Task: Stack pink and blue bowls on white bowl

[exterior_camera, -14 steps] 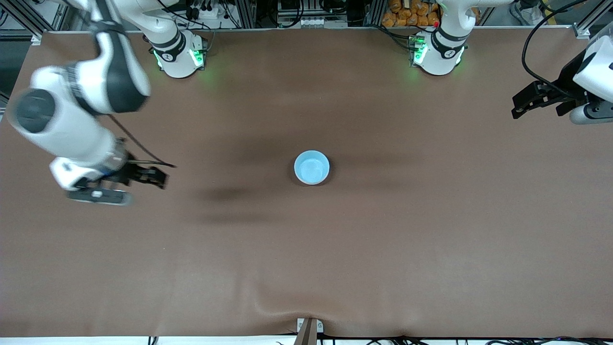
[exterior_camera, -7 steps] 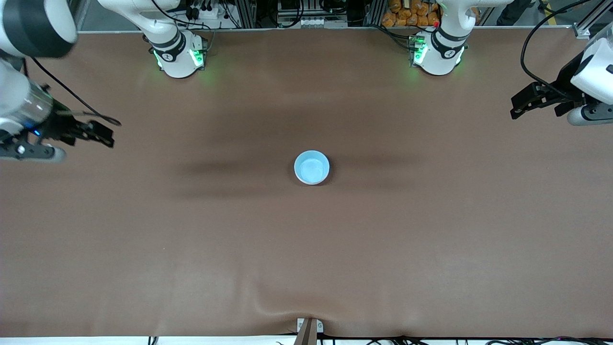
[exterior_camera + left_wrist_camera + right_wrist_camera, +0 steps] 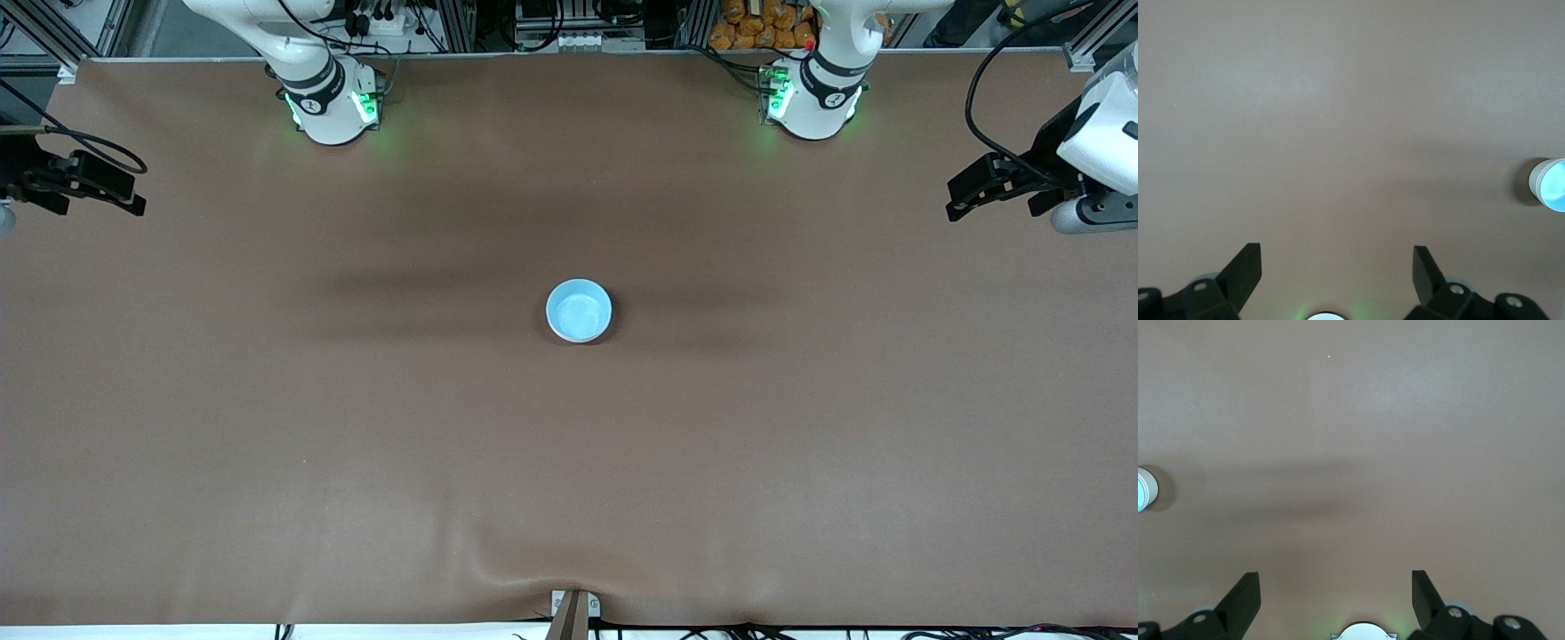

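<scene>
The light blue bowl (image 3: 579,310) stands upright in the middle of the table. In the left wrist view (image 3: 1550,185) a pale wall shows under its blue inside; I cannot tell which bowl that wall belongs to. The bowl's edge also shows in the right wrist view (image 3: 1143,489). No separate pink or white bowl is in view. My left gripper (image 3: 956,203) is open and empty, up over the left arm's end of the table (image 3: 1335,257). My right gripper (image 3: 132,197) is open and empty over the right arm's end (image 3: 1334,581).
The brown table cover (image 3: 569,462) has a ridge at the edge nearest the front camera, by a small bracket (image 3: 573,609). Both arm bases (image 3: 331,98) (image 3: 813,93) stand along the edge farthest from that camera.
My right arm has swung away from the table's middle to the right arm's end, its gripper empty. My left arm has hardly moved. The blue bowl has stayed put.
</scene>
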